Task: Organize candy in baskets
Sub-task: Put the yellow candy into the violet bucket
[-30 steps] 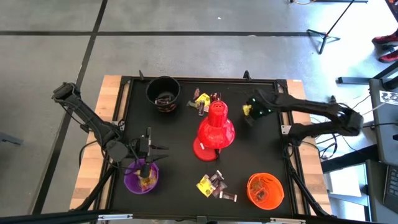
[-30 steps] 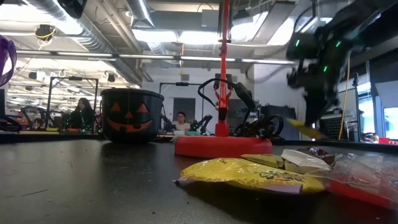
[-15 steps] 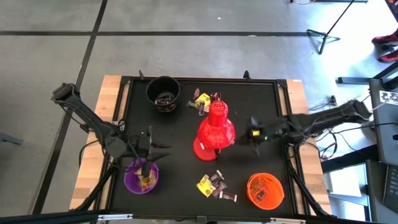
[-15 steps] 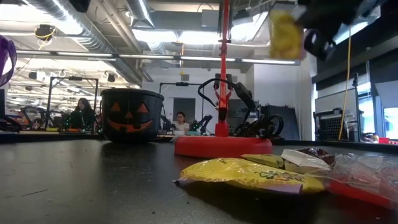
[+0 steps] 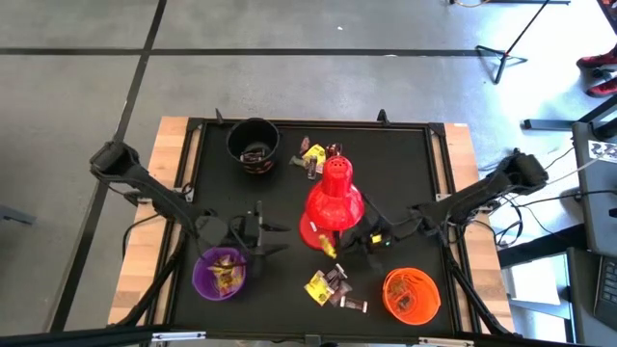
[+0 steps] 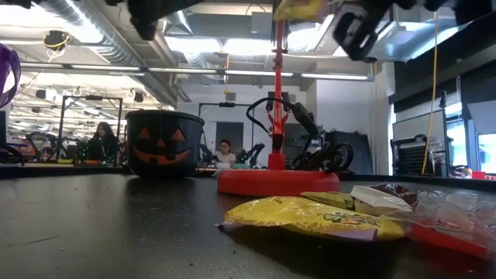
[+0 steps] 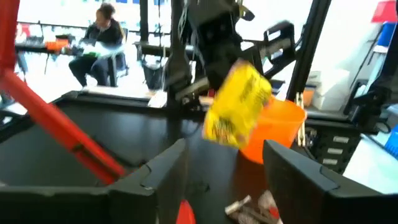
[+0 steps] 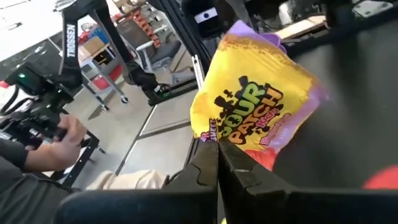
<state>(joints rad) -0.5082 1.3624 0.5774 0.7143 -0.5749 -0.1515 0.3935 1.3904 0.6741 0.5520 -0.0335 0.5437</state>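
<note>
A: Right gripper [image 5: 333, 247] has swung in beside the lamp [image 5: 333, 202], clenched on a yellow candy [image 8: 255, 118].
B: Left gripper [image 5: 275, 234], now spread empty, is near the purple basket [image 5: 220, 274].

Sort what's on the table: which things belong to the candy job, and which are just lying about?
Job: black bucket, purple bucket, orange bucket, loose candy and, yellow pack held by right hand.
Lying about: red lamp.
</note>
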